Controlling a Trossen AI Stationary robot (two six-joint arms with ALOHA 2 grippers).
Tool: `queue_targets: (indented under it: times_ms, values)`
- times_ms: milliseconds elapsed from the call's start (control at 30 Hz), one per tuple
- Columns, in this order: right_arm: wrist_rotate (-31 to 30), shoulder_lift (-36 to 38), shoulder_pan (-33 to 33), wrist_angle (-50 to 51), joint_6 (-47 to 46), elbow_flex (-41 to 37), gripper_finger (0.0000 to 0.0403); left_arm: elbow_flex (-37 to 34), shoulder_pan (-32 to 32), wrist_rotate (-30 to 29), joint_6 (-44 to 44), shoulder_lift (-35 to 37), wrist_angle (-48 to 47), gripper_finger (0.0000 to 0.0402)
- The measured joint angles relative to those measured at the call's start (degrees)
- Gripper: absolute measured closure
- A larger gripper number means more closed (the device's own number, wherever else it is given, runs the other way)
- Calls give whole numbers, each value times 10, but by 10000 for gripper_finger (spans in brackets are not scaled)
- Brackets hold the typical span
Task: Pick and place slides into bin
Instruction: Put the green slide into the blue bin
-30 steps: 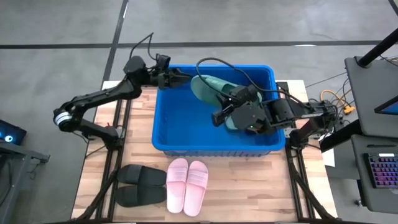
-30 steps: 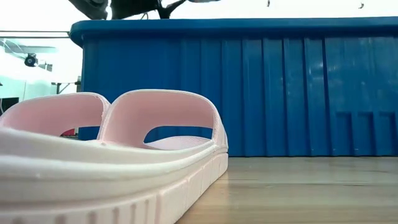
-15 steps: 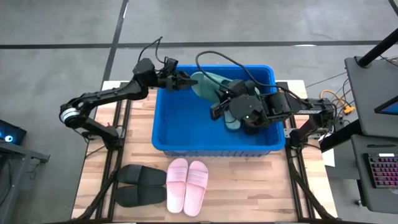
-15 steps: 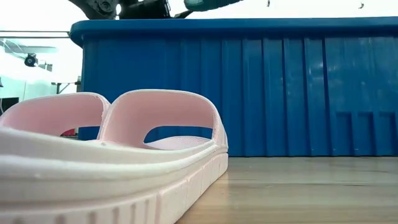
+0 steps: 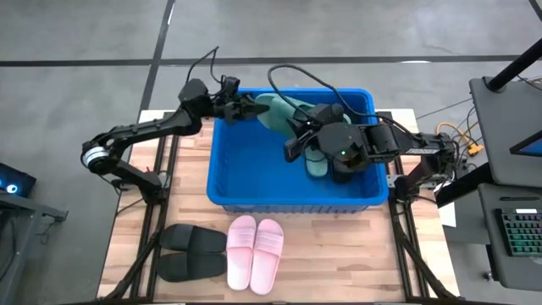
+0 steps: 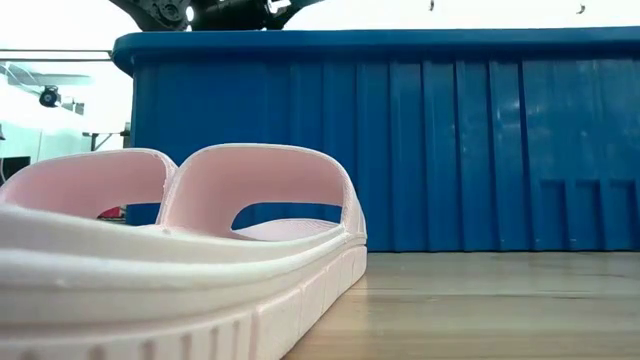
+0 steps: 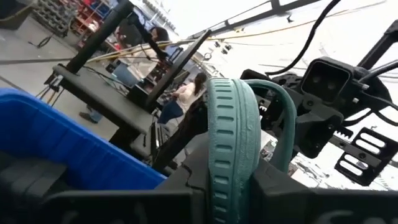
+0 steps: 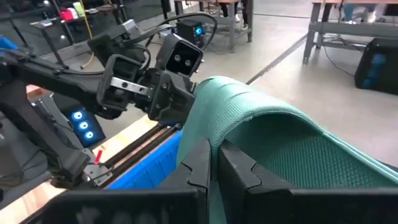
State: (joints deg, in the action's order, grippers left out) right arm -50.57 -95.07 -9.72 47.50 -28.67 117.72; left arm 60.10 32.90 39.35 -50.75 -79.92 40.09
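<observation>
The wooden table has a light slatted top on a black metal frame. It stands on a grey concrete floor crossed by 2 dark lines. A dark desk stands beside the table, with a keyboard below it. A person stands in the room beyond, next to metal racks.

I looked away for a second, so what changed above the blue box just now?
The left gripper reached in over the bin and shut on the toe of the green slide, which the right gripper lifted toward it and still holds. The pink slides and black slides stayed put.
</observation>
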Motion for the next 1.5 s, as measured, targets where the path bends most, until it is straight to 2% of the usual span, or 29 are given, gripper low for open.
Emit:
queue_targets:
  times_ms: [167, 400, 533, 667, 900, 1000, 1167, 1367, 1500]
  values:
    - [0, 0, 0, -3, 32, 14, 383, 0, 11, 15, -63, 1, 4, 383]
    - [4, 4, -2, 3, 96, 43, 344, -2, 36, 80, -105, 2, -9, 384]
    - [27, 2, -1, 51, 122, 68, 326, -2, 53, 123, -139, 8, -1, 384]
    - [80, 3, -2, 104, 217, 105, 313, -5, 67, 174, -196, 9, -2, 384]
    - [186, 1, -2, 102, 412, 147, 269, -6, 68, 189, -225, 9, -36, 384]
    - [195, -3, -2, 101, 488, 148, 240, -11, 68, 193, -225, 8, -68, 384]
    - [197, -17, -2, 115, 588, 140, 203, -17, 68, 204, -225, 7, -71, 383]
    - [212, -46, -2, 127, 723, 139, 203, -18, 67, 208, -226, 7, -102, 384]
    - [211, -63, 3, 123, 753, 139, 213, -18, 67, 222, -225, 7, -111, 384]
